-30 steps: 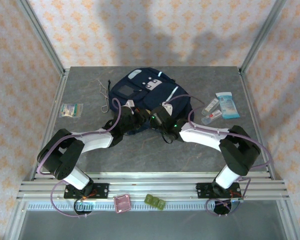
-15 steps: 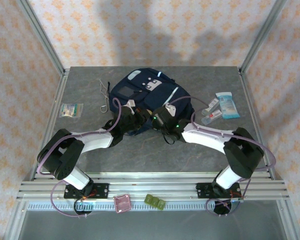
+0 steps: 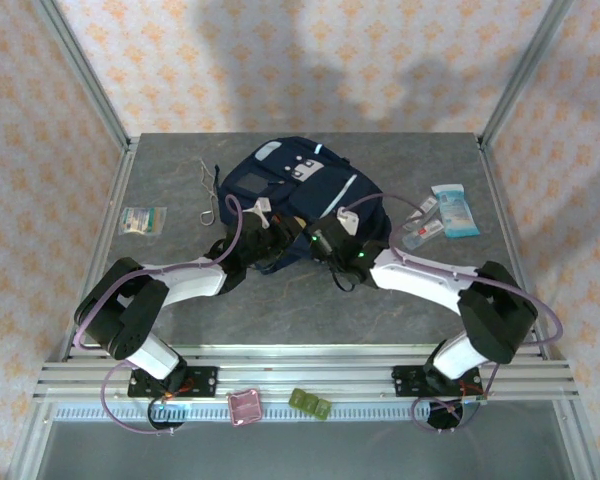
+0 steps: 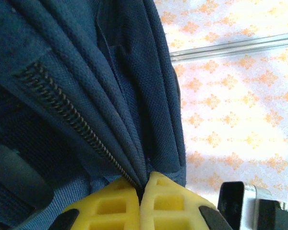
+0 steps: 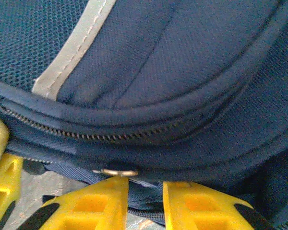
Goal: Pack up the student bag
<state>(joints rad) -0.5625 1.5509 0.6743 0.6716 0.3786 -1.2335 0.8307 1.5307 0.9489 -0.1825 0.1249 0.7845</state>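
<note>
Left arm [image 3: 170,280]: base at the near edge, upper link raised, white forearm reaching forward and inward, low over the surface. Left gripper [image 4: 141,184]: yellow fingers pressed together, a fold of the student bag [image 3: 300,185] pinched at their tips.

Right arm [image 3: 430,280]: mirrored pose, elbow out to the side, forearm angled in toward the centre. Right gripper [image 5: 145,184]: fingers a narrow gap apart, tips against the bag's fabric; cannot tell whether anything is pinched. The two wrists sit near each other.
</note>
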